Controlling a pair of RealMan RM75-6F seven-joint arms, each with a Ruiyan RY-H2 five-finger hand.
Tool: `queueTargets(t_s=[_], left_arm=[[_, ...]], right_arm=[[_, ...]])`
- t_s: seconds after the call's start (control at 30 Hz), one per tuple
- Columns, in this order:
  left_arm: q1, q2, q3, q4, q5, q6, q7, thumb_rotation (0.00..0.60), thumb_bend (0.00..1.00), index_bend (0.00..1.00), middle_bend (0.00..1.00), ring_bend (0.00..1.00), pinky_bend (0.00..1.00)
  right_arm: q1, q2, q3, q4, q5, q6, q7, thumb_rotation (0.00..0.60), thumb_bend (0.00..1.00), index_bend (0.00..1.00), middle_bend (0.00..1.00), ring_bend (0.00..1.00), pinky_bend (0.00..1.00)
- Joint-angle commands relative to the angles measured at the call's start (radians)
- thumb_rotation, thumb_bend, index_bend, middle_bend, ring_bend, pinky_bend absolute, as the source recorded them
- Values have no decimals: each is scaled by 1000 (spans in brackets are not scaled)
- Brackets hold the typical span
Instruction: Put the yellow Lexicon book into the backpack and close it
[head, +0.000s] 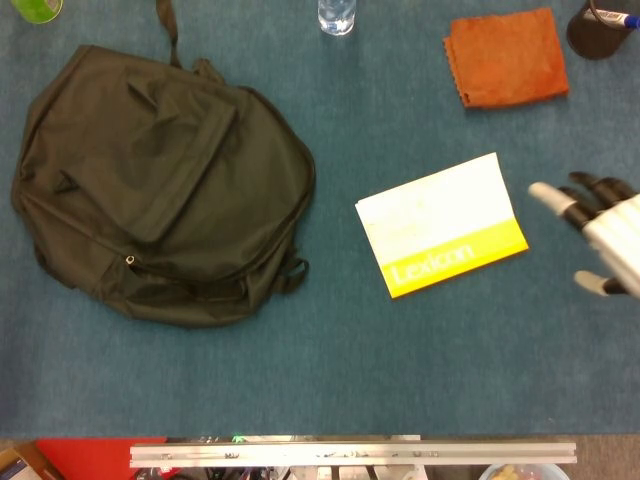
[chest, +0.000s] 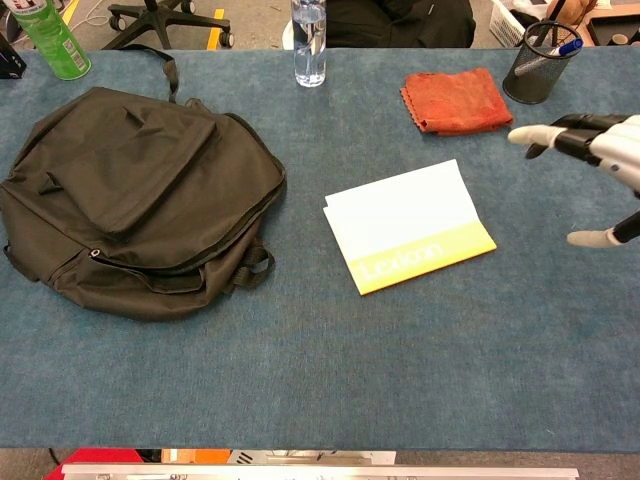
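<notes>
Mid-table: Lexicon book flat, white-yellow cover.

This looks like an office or lab workroom. A table covered in blue felt-like cloth fills the view. Beyond its far edge, at 11 o'clock, stand the wheeled feet of an office chair on a grey floor with yellow tape. At 1 o'clock sits a mesh pen cup with a marker.
</notes>
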Motion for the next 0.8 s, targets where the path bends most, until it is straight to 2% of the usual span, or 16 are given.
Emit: queueTargets(t_s=[0.03,0.33,0.8], left_arm=[[3,2,1,0,0,5,-4,600,227,147,94,53,70],[17,5,0,10,-10,20,-22,600,227,148,93,53,70],[19,1,-7,24,-31,12,-31,600,226,147,93,53,70]], right_arm=[[66,-75,1,36,38,-110,-36,600,100,93,259,127,263],[144,-232,20,157,123,-236,-96,600,89,63,224,127,265],[216,-324,50,228,234,-311,-132,600,89,38,202,127,265]])
